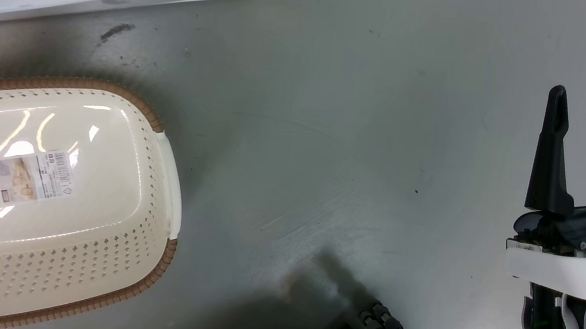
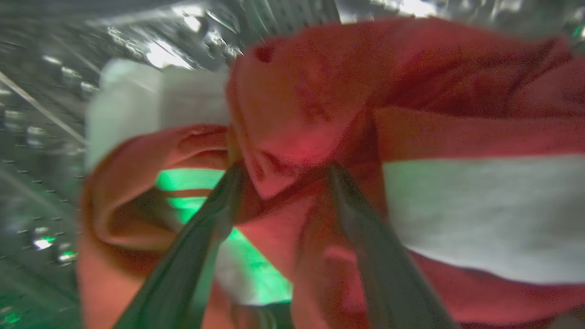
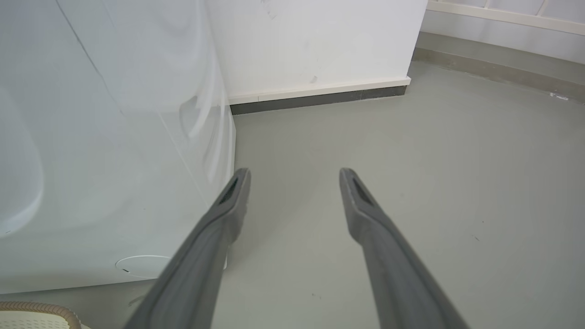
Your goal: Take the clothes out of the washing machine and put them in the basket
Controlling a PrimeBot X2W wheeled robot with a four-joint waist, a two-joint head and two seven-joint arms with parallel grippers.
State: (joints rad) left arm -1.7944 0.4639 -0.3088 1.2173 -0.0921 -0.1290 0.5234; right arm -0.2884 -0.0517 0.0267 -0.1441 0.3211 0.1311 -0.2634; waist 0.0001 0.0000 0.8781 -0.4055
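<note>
The clothes (image 2: 311, 91), soft red with white bands, lie crumpled in the perforated steel drum of the washing machine (image 2: 41, 137). We've got our left gripper (image 2: 285, 176) straddling them, fingers apart. Our right gripper (image 1: 584, 92) hangs spread wide.

Floor (image 1: 362, 156): smooth grey coating with a faint sheen and fine swirl scuffs. A dark smudge (image 1: 116, 31) lies near the top left of the head view, with small black specks scattered about.
Wall (image 3: 320, 41): plain white, lightly marked, ending in an outside corner at right.
Skirting (image 3: 320, 97): cream strip over a dark grey band.
Far wall (image 3: 498, 68): grey-beige base band beneath pale trim.
Light: even, diffuse.
</note>
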